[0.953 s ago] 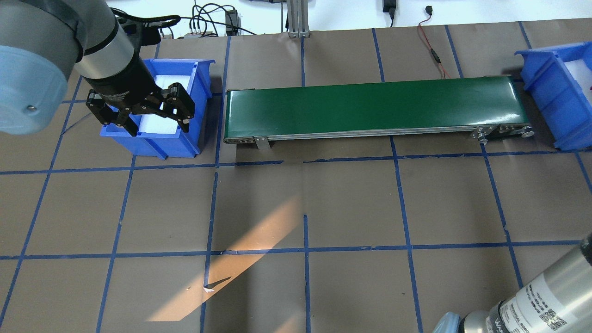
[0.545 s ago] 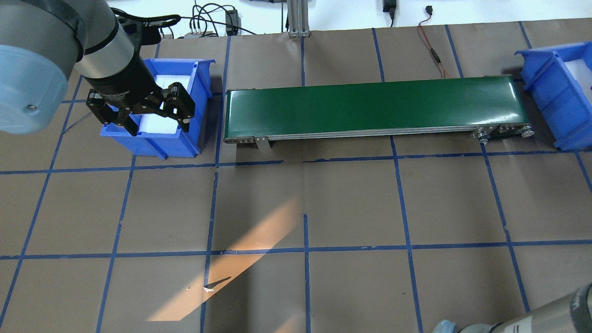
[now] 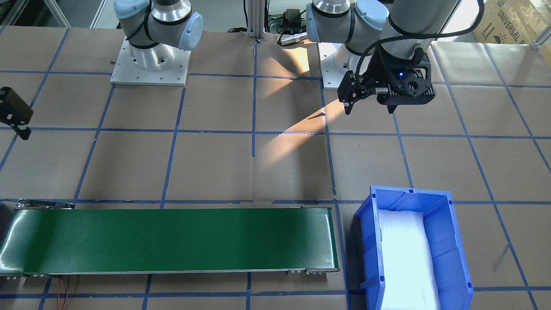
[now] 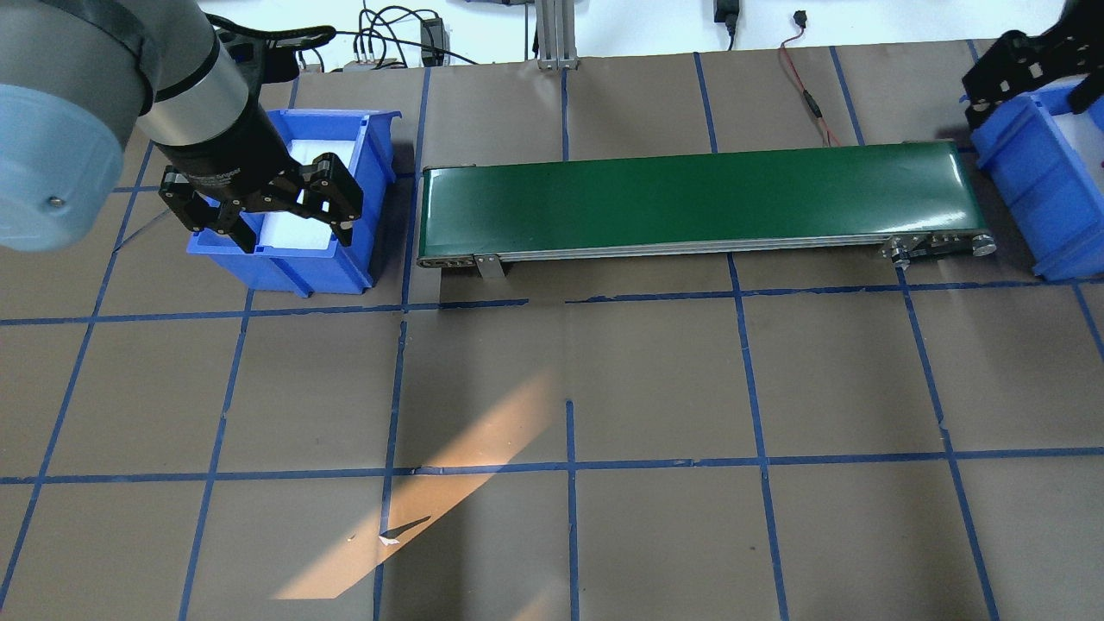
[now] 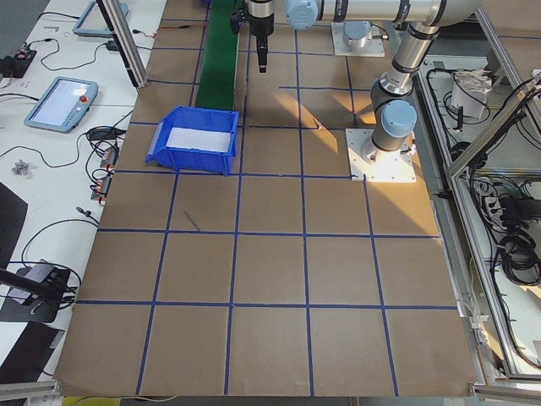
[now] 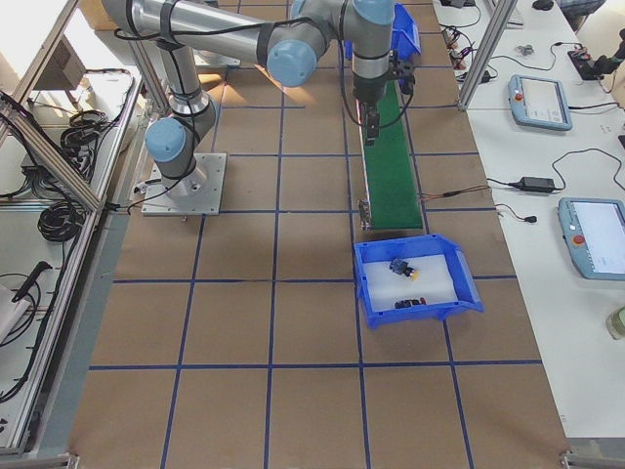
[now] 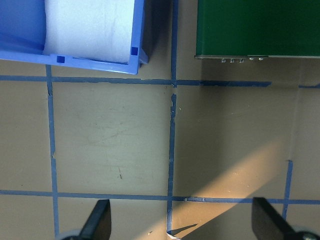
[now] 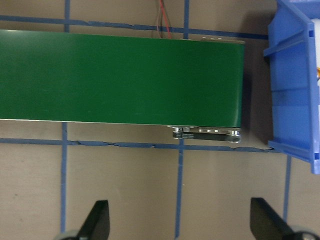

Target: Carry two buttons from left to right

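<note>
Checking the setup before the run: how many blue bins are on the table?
2. One bin stands at the green belt's end on the robot's left, the other bin at its right end. No bin seems hidden.

My tabletop [image 4: 655, 379] wears dull brown paper, ruled into large squares by blue tape. A warm orange streak of light [image 4: 457, 500] slants across it toward the near edge. Along the far edge, the conveyor belt [image 4: 690, 194] is deep glossy green with a silver-grey side rail. The left bin [image 4: 293, 269] at the far left corner is bright blue with a white lining. The right bin [image 6: 410, 315] at the far right corner has the same blue and white. The buttons [image 6: 400, 266] in it show only as dark lumps, one with a yellow speck. My left gripper [image 4: 297, 243] and right gripper [image 8: 180, 220] are black. My left arm [image 3: 409, 17] and right arm [image 3: 168, 13] are silver-grey with pale blue joint caps.
</note>
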Available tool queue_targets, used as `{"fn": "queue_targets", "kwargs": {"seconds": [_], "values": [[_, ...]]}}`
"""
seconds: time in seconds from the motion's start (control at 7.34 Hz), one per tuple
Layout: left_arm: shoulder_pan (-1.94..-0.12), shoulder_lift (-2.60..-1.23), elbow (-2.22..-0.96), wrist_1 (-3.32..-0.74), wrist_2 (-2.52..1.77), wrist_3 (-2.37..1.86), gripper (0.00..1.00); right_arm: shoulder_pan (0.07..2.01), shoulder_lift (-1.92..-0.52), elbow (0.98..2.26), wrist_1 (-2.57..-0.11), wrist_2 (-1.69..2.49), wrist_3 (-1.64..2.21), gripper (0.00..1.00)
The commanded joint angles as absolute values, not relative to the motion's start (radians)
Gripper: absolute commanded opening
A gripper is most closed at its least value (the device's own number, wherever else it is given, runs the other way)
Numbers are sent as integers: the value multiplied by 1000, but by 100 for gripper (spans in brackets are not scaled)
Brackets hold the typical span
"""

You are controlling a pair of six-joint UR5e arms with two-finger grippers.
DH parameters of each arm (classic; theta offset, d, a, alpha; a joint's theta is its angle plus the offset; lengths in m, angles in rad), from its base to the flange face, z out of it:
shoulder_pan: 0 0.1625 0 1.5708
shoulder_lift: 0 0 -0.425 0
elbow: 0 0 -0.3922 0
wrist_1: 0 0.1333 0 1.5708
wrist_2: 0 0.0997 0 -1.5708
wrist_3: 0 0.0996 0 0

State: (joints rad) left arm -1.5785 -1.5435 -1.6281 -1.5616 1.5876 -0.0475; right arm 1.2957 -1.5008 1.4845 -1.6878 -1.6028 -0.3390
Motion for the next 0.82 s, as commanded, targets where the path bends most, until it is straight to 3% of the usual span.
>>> {"fn": "queue_targets", "kwargs": {"seconds": [0.0, 0.68], "values": [[-1578, -1543, -1628, -1562, 1588, -49, 100, 1524, -1499, 1485, -1701, -1618, -143, 100], [-1578, -1543, -1626, -1562, 1588, -49, 100, 1605, -1505, 1603, -1782, -1632, 145, 100]]}}
